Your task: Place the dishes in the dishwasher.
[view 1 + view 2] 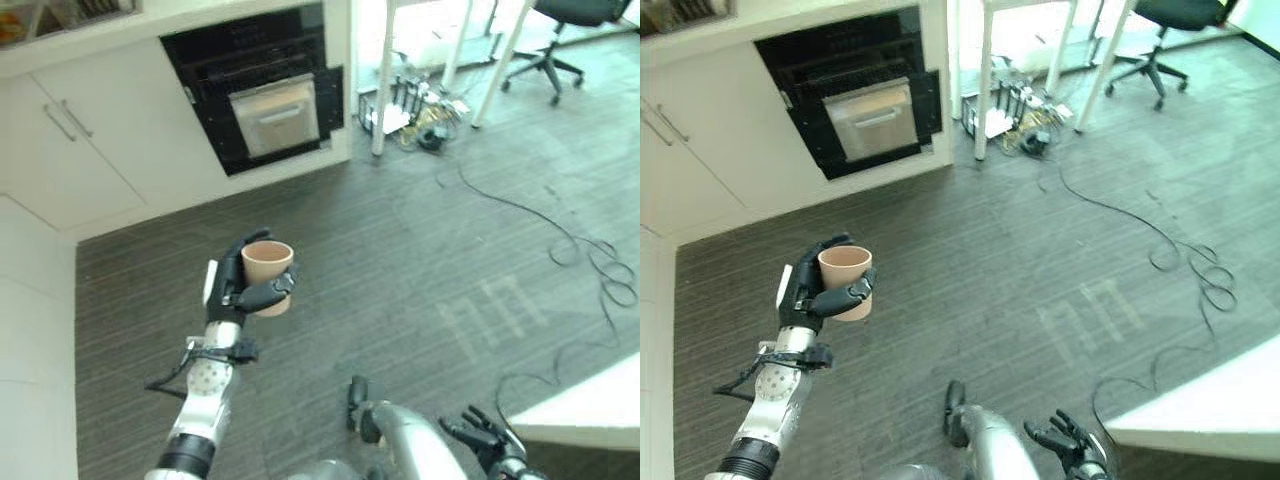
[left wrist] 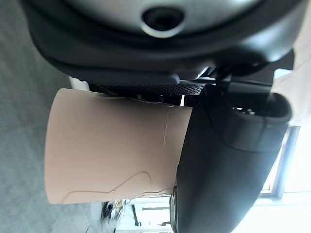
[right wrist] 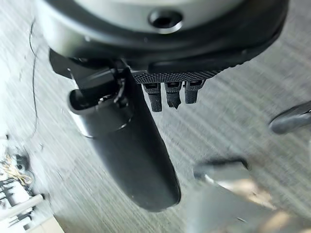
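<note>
Cup [image 1: 267, 272] upright, tan, above dark floor [image 1: 400, 270] | left hand [image 1: 240, 285] curled round it, we see its base below the thumb | right hand [image 1: 480, 432] low, fingers loosely spread, empty

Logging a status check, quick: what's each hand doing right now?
Left hand: closed around the beige cup, held upright above the floor.
Right hand: open, fingers relaxed, holding nothing.

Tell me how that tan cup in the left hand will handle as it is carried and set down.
The cup looks rigid and probably light: the left robot hand holds it upright above the floor with fingers curled round its wall. Its smooth, tapered side may slip under a loose hold. Taller than wide, with a narrower base, it could tip if set down crooked.
</note>
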Robot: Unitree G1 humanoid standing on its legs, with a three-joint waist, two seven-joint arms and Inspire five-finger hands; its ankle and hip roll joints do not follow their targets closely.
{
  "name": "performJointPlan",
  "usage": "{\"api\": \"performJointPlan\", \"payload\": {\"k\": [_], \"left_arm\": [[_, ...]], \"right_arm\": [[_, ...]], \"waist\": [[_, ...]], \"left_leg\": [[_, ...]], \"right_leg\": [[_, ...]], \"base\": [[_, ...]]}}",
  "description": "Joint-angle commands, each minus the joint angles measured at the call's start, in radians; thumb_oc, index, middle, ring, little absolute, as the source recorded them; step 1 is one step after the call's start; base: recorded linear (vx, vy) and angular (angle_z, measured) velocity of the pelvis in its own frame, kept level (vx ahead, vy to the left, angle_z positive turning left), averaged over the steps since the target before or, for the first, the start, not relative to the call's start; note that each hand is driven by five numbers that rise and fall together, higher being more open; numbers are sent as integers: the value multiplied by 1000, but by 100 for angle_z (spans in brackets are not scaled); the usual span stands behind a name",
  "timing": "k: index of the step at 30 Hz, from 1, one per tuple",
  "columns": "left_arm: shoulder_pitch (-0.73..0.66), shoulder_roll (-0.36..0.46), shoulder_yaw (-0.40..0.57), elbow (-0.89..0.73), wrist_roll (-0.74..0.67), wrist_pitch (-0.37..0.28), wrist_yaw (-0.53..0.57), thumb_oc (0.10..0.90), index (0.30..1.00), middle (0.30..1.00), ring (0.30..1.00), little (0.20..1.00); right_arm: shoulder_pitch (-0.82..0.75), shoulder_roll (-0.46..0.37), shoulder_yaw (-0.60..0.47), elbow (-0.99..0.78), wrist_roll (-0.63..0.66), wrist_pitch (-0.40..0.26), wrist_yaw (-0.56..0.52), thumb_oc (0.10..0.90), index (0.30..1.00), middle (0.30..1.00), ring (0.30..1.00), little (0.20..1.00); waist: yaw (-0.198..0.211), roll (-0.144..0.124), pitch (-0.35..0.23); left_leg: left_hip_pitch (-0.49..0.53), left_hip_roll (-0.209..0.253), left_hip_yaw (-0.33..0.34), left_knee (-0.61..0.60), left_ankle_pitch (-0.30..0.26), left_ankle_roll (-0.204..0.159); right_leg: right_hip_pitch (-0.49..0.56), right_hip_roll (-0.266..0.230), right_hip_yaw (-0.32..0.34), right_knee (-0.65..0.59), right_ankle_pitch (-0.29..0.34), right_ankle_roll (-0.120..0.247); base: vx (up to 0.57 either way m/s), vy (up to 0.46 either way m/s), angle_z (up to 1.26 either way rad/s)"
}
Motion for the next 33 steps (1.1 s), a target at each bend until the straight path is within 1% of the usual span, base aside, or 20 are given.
{"api": "performJointPlan", "payload": {"k": [1,4,5,7,9,10,11,12,13,14,16,18,20,23,25,27,28,30,32,33], "left_arm": [[-50,99,55,-151,75,-83,42,400,300,300,300,300],[-41,109,43,-167,117,-72,77,400,300,300,300,300],[-32,112,36,-181,156,-79,111,400,300,300,300,300],[-24,125,38,-214,186,-85,137,400,300,300,300,300],[-8,138,59,-252,191,-94,131,400,300,300,300,300],[-6,140,64,-255,197,-94,129,400,300,300,300,300],[-6,148,73,-258,213,-101,125,400,300,300,300,300],[-1,159,83,-262,243,-112,153,400,300,300,300,300],[0,160,84,-262,248,-113,158,400,300,300,300,300],[8,167,96,-267,260,-114,181,400,300,300,300,300],[10,171,110,-273,267,-113,191,400,300,300,300,300],[12,174,128,-272,275,-132,176,400,300,300,300,300],[17,175,141,-270,280,-154,171,400,300,300,300,300],[55,179,184,-292,284,-168,161,400,300,300,300,300],[72,181,199,-309,291,-179,140,400,300,300,300,300],[84,189,206,-348,323,-167,148,400,300,300,300,300],[83,200,211,-367,328,-150,141,400,300,300,300,300],[72,223,205,-377,330,-119,159,400,300,300,300,300],[39,249,183,-370,338,-106,192,400,300,300,300,300],[-1,274,166,-366,356,-103,221,400,300,300,300,300]], "right_arm": [[-1,3,22,-40,27,-57,34,800,900,900,900,900],[-11,-7,40,-45,28,-56,20,800,900,900,900,900],[-18,-23,61,-59,15,-56,20,800,900,900,900,900],[-20,-43,65,-72,-10,-63,29,800,900,900,900,900],[-22,-55,64,-47,-13,-93,35,800,900,900,900,900],[-23,-56,63,-42,-11,-95,37,800,900,900,900,900],[-28,-58,57,-32,-4,-96,46,800,900,900,900,900],[-45,-56,59,-25,-6,-93,56,800,900,900,900,900],[-47,-55,60,-26,-8,-91,55,800,900,900,900,900],[-56,-47,71,-38,-12,-77,39,800,900,900,900,900],[-65,-35,97,-45,-2,-62,2,800,900,900,900,900],[-62,-30,101,-30,3,-58,-15,800,900,900,900,900],[-59,-27,97,-21,-2,-56,-22,800,900,900,900,900],[-62,-14,89,0,-31,-59,-25,800,900,900,900,900],[-51,-1,79,-4,-42,-70,-25,800,900,900,900,900],[-37,12,76,-29,-68,-88,-22,800,900,900,900,900],[-25,20,75,-38,-83,-109,-22,800,900,900,900,900],[-25,24,88,-36,-79,-128,-14,800,900,900,900,900],[-30,17,99,-37,-87,-159,2,800,900,900,900,900],[-34,5,109,-63,-85,-169,6,800,900,900,900,900]], "waist": [[18,-35,-64],[17,-16,-77],[24,-16,-81],[34,-30,-69],[55,-44,-49],[60,-40,-49],[73,-41,-41],[92,-50,-32],[95,-52,-30],[104,-51,-30],[121,-43,-32],[129,-24,-40],[133,-29,-54],[161,-36,-73],[170,-45,-88],[166,-50,-90],[155,-52,-87],[136,-27,-82],[119,2,-73],[102,9,-58]], "left_leg": [[-28,93,-44,-196,27,47],[34,105,-52,-196,65,7],[71,118,-37,-196,174,-42],[-48,137,-21,89,321,-93],[-260,165,18,410,349,-105],[-296,174,18,440,323,-106],[-343,173,27,424,291,-91],[-353,143,33,233,273,-59],[-345,136,31,182,277,-58],[-338,112,-3,-18,313,-62],[-384,91,-46,-195,403,-90],[-469,105,-25,-196,408,-104],[-468,104,16,-196,392,-100],[-416,80,-9,-196,349,-57],[-379,72,-12,-196,305,-26],[-342,45,-36,-196,262,23],[-313,25,-57,-196,239,55],[-264,27,-98,-196,213,85],[-224,46,-129,-196,199,89],[-202,67,-154,-196,187,77]], "right_leg": [[63,-189,-4,11,-149,332],[102,-162,10,11,-190,291],[129,-157,16,11,-222,264],[166,-153,42,11,-249,227],[225,-149,44,11,-279,196],[243,-141,39,11,-293,196],[265,-140,29,11,-304,194],[283,-148,40,11,-308,202],[288,-149,47,11,-311,205],[303,-135,85,11,-327,216],[324,-111,127,11,-348,220],[353,-91,119,11,-368,218],[380,-108,97,11,-393,224],[446,-111,92,11,-411,242],[508,-117,67,11,-351,269],[462,-140,65,229,-214,330],[392,-139,103,429,-127,368],[241,-166,102,607,-99,366],[144,-226,51,544,-176,317],[127,-244,59,333,-216,304]], "base": [[353,-214,-19],[386,-221,-8],[584,-367,6],[389,-335,-36],[318,-371,-15],[316,-332,-18],[378,-169,-61],[322,-106,-36],[428,-3,-34],[427,27,-73],[444,17,-78],[354,11,-74],[440,34,-64],[554,63,-20],[502,38,-49],[378,63,-27],[296,32,-8],[329,-45,8],[297,-214,7],[211,-369,22]]}}
